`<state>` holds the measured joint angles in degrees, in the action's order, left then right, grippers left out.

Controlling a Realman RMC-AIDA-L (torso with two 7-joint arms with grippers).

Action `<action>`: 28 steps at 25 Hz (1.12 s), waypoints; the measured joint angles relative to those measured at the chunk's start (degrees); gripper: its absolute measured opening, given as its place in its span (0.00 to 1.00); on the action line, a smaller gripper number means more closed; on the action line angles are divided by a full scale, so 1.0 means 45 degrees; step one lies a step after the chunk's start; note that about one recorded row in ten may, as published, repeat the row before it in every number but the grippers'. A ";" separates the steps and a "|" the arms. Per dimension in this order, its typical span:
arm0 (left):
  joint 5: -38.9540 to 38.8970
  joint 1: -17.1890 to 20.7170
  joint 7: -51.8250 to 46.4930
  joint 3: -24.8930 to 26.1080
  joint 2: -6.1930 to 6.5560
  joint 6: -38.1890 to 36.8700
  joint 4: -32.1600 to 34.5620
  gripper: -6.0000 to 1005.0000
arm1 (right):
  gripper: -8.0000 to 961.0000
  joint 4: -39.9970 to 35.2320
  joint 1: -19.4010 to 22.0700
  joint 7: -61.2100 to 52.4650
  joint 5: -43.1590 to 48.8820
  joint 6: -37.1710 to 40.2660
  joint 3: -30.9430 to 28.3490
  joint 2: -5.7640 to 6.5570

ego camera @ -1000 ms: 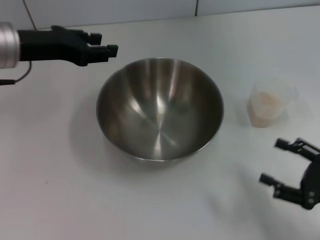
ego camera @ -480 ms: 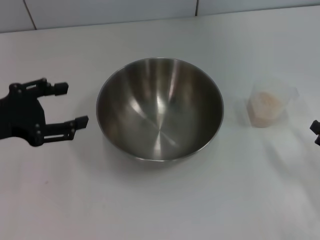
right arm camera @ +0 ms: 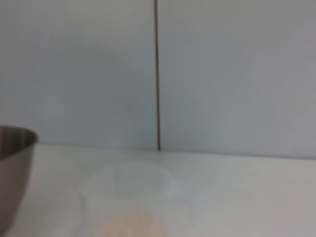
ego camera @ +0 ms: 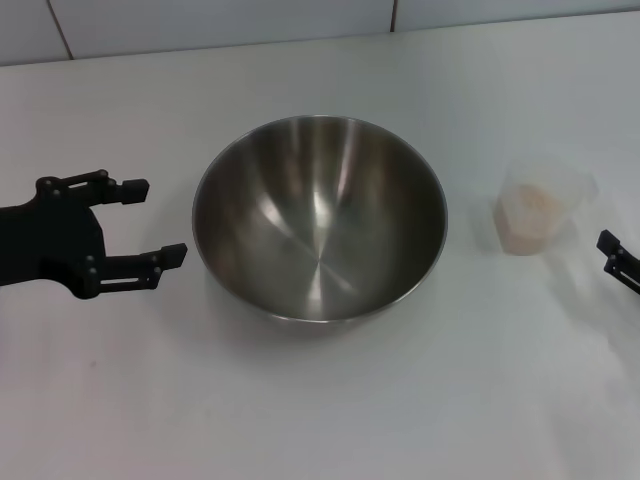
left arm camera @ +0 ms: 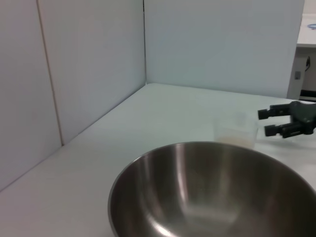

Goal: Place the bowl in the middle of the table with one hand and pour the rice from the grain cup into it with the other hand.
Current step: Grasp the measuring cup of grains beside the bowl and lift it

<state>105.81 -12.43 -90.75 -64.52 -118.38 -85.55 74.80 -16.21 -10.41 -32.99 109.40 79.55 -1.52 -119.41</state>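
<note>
The steel bowl point(ego camera: 320, 215) stands empty on the white table point(ego camera: 300, 420), near its middle. My left gripper point(ego camera: 155, 220) is open, just left of the bowl's rim and not touching it. The clear grain cup point(ego camera: 535, 210) holding pale rice point(ego camera: 530, 205) stands right of the bowl. My right gripper point(ego camera: 612, 255) shows only fingertips at the right edge, close to the cup. The left wrist view shows the bowl point(left arm camera: 212, 192), the cup point(left arm camera: 236, 132) and the right gripper point(left arm camera: 269, 122) with its fingers apart beside the cup. The right wrist view shows the cup point(right arm camera: 128, 202) close ahead and the bowl's side point(right arm camera: 12, 168).
A pale panelled wall point(ego camera: 200, 20) runs along the table's far edge. In the left wrist view the walls meet in a corner point(left arm camera: 144, 49) behind the table.
My left gripper came from the back left to the bowl's left side and edged nearer its rim. My right gripper moved from the front right to beside the cup.
</note>
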 joint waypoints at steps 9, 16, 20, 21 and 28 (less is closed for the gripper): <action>0.0363 -0.0530 -0.0148 -0.0089 -0.0012 0.0004 -0.0414 0.83 | 0.78 0.0308 -0.0694 0.0122 -0.0028 -0.1132 -0.0012 0.0012; 0.0512 -0.0595 -0.0182 -0.0198 -0.0028 -0.0008 -0.0522 0.83 | 0.76 0.0349 -0.1255 0.0125 -0.0177 -0.1562 -0.0028 0.0015; 0.0602 -0.0597 -0.0276 -0.0234 -0.0026 -0.0022 -0.0522 0.83 | 0.75 0.0450 -0.1548 0.0134 -0.0179 -0.1846 -0.0053 0.0026; 0.0612 -0.0602 -0.0287 -0.0249 -0.0026 -0.0021 -0.0522 0.83 | 0.75 0.0458 -0.1612 0.0136 -0.0179 -0.1881 -0.0053 0.0028; 0.0647 -0.0629 -0.0312 -0.0385 -0.0003 0.0005 -0.0522 0.83 | 0.73 0.0627 -0.1666 0.0143 -0.0199 -0.1296 -0.0547 0.0014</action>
<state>108.72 -15.26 -92.15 -66.25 -118.39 -85.52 72.46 -13.39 -17.90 -32.35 108.51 73.72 -3.98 -119.35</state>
